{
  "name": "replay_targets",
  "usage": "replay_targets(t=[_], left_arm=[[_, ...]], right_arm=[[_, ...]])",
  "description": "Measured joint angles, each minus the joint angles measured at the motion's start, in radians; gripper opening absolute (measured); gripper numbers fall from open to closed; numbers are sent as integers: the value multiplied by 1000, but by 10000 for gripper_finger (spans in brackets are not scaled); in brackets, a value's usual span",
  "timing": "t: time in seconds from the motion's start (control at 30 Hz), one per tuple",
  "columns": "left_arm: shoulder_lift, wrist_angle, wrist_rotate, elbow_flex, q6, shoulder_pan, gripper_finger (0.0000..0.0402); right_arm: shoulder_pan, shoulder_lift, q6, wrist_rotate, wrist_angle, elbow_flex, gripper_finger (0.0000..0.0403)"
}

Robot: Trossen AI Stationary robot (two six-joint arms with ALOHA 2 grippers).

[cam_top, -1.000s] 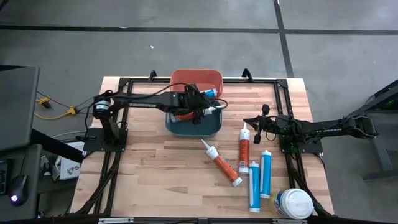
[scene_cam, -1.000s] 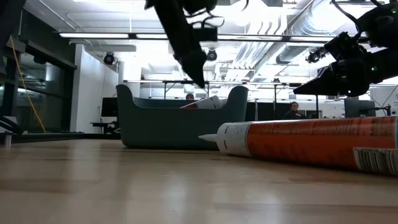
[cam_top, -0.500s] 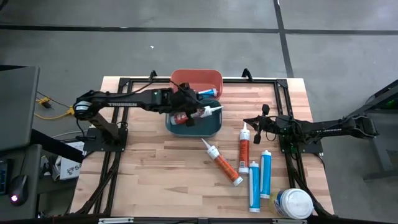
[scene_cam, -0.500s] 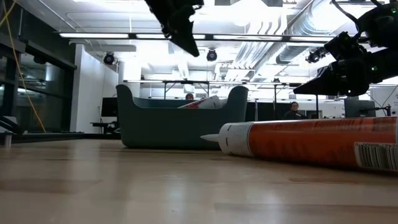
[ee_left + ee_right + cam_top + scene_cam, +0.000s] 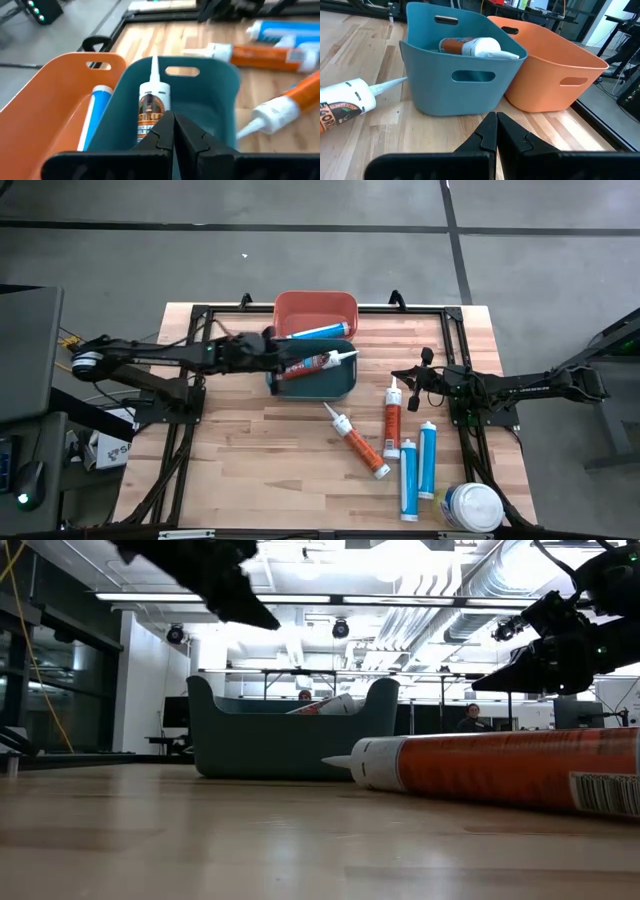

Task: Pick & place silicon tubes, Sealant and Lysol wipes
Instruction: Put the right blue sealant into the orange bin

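Observation:
A white-and-orange sealant tube (image 5: 315, 363) lies slanted in the teal bin (image 5: 340, 387), its nozzle at the bin's right rim (image 5: 153, 70). A blue tube (image 5: 318, 332) lies in the orange bin (image 5: 316, 307) behind it. Two orange tubes (image 5: 356, 443) (image 5: 392, 420), two blue tubes (image 5: 409, 478) (image 5: 428, 460) and the Lysol wipes canister (image 5: 471, 507) rest on the table at the near right. My left gripper (image 5: 271, 352) hangs shut over the left part of the teal bin, holding nothing. My right gripper (image 5: 400, 376) waits shut at the right, above the table.
The two bins stand side by side at the far middle of the table, the teal one (image 5: 455, 75) nearer, the orange one (image 5: 550, 75) beyond it. A black frame (image 5: 200, 315) runs around the table's edges. Bare wood (image 5: 260, 450) lies at the near left.
My left gripper has risen out of the teal bin and drawn back toward the table's left edge. The sealant tube stays in the teal bin, lying slanted with its nozzle toward the right rim. My right arm has kept still.

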Motion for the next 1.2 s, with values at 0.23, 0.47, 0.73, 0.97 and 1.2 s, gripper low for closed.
replay_targets(t=[0.23,0.47,0.73,0.97,1.2], left_arm=[[-190,100,72,-171,-13,0,0],[-328,277,85,-378,-5,0,0],[-424,514,122,-591,20,0,0],[-472,658,129,-703,4,0,0],[-526,702,219,-760,4,0,0]], right_arm=[[0,0,0,0,0,0,0],[0,0,0,0,1,0,0],[0,0,0,0,1,0,0],[0,0,0,0,1,0,0],[0,0,0,0,1,0,0]])
